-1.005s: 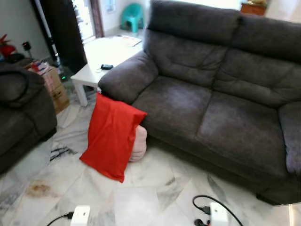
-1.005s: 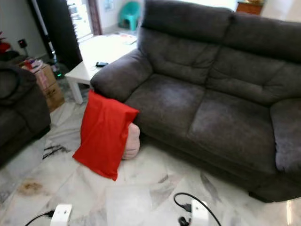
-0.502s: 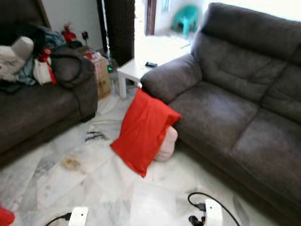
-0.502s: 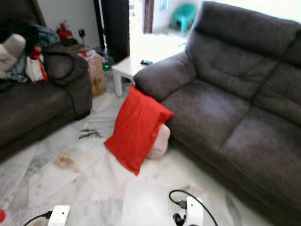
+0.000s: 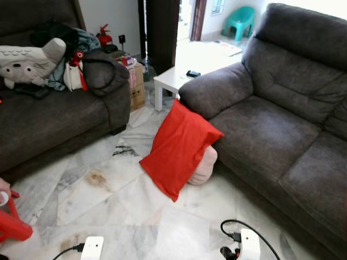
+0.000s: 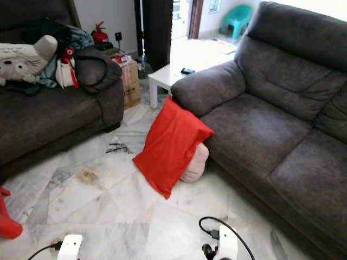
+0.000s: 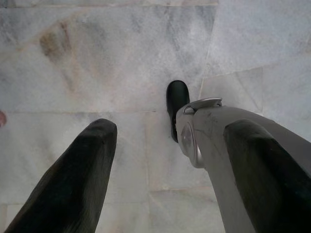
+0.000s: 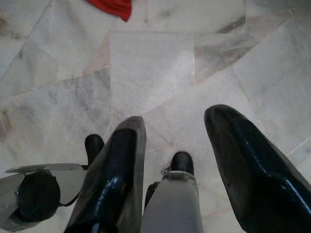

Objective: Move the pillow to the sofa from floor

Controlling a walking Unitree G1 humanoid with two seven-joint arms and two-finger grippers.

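A red pillow [image 5: 180, 148] stands tilted on the marble floor, leaning against the front of the armrest of the dark grey sofa [image 5: 282, 114]. Tucked behind it on the floor is a smaller pink cushion [image 5: 204, 166]. My left gripper [image 7: 170, 128] hangs open over bare floor tiles beside my own leg and foot. My right gripper [image 8: 175, 121] also hangs open above the floor, and the red pillow's lower corner [image 8: 114, 6] lies beyond its fingertips. Neither gripper touches the pillow.
A second dark sofa [image 5: 49, 119] on the left carries a plush toy [image 5: 27, 57] and bags. A white low table [image 5: 200, 57] and a cardboard box [image 5: 135, 84] stand behind. Two white parts of my arms with cables show at the bottom. A red plastic object [image 5: 11, 222] sits bottom left.
The camera has swung to the left, so the left sofa has come into view and the pillow sits further right in the picture. The pillow itself has not moved.
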